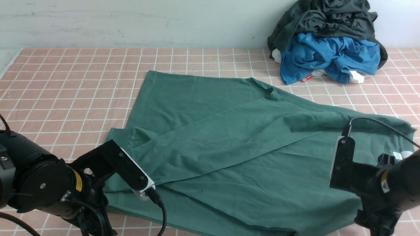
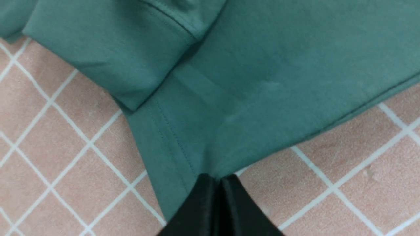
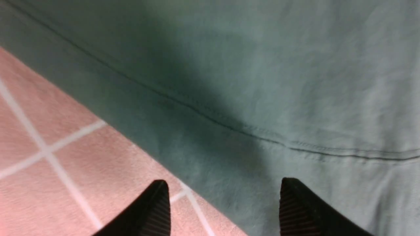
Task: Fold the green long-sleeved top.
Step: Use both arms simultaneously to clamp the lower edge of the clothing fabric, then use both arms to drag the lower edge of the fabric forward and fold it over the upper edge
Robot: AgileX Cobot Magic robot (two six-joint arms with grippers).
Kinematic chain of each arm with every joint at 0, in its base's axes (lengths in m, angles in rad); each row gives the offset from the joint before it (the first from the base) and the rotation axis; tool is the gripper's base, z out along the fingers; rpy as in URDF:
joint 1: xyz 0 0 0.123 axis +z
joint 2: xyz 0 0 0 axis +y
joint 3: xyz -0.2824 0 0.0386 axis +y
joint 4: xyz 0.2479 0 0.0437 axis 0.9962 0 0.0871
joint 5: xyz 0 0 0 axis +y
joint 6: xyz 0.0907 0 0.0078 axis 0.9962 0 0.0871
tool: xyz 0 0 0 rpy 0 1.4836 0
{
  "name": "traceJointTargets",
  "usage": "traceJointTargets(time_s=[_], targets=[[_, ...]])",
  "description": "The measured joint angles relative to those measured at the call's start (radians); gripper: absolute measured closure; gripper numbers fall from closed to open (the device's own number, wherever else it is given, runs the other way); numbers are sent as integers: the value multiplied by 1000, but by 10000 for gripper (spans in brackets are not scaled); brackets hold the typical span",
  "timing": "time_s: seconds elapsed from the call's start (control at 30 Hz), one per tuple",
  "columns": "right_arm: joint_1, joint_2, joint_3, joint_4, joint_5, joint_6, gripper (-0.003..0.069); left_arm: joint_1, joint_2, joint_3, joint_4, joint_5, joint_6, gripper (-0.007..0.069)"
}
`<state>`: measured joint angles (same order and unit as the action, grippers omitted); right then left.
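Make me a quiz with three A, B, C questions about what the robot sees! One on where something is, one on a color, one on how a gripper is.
1. Where is the blue cloth?
A) Under the green top
B) At the far right of the table
C) At the far left of the table

2. What color are the lines on the table?
A) White
B) Yellow
C) Black

3. How is the right gripper?
A) Shut on the blue cloth
B) Shut and empty
C) Open

Answers:
1. B: the blue cloth lies beyond the green top, on the right.
2. A: white lines cross the pinkish table.
3. C: the right gripper's two fingertips stand wide apart.
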<state>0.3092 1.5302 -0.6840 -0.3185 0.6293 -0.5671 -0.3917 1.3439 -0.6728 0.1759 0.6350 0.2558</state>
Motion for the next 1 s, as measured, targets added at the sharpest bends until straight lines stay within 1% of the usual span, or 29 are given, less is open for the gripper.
traceJointTargets(time_s=[0.1,0.2,0.23,0.37,0.4,0.43,0.5,0.57,0.67,0.7,0.73,0.77,0.8,0.83,0.9,0.97,1.0], targets=[[0,51,-1,-44,-6,44,249,0,0,-8,29,12,-23,627],[1,73,-12,-55,-5,53,291,0,0,-8,45,19,-45,627],[2,77,-14,-57,-4,56,320,0,0,-8,46,19,-47,627],[6,81,-17,-66,-12,81,515,0,-10,-8,47,19,-54,627],[7,81,-17,-68,-12,84,526,0,-13,-8,47,19,-55,627],[7,78,-15,-79,-26,113,604,0,-28,-8,47,19,-75,627],[7,50,-11,-83,-22,148,645,0,-57,-8,50,19,-115,627],[7,1,-10,-84,-9,165,650,0,-99,-8,61,20,-165,627],[7,-111,-10,-84,13,173,650,0,-187,-8,103,19,-279,627],[7,-119,-10,-84,14,174,650,0,-193,-8,107,19,-288,627],[7,-187,-10,-87,15,177,650,0,-236,-9,147,7,-367,627],[7,-194,-10,-89,12,179,650,0,-244,-11,151,2,-388,627],[6,-240,-10,-119,-14,194,650,2,-258,-31,197,-20,-474,627],[1,-250,-11,-137,-37,207,650,8,-256,-56,219,-30,-524,627],[-19,-251,-18,-174,-104,252,650,21,-228,-112,266,-50,-588,627],[-72,-202,-52,-230,-230,339,650,48,-136,-223,341,-96,-642,627],[-87,-182,-65,-240,-258,361,650,56,-96,-253,365,-118,-649,627]])
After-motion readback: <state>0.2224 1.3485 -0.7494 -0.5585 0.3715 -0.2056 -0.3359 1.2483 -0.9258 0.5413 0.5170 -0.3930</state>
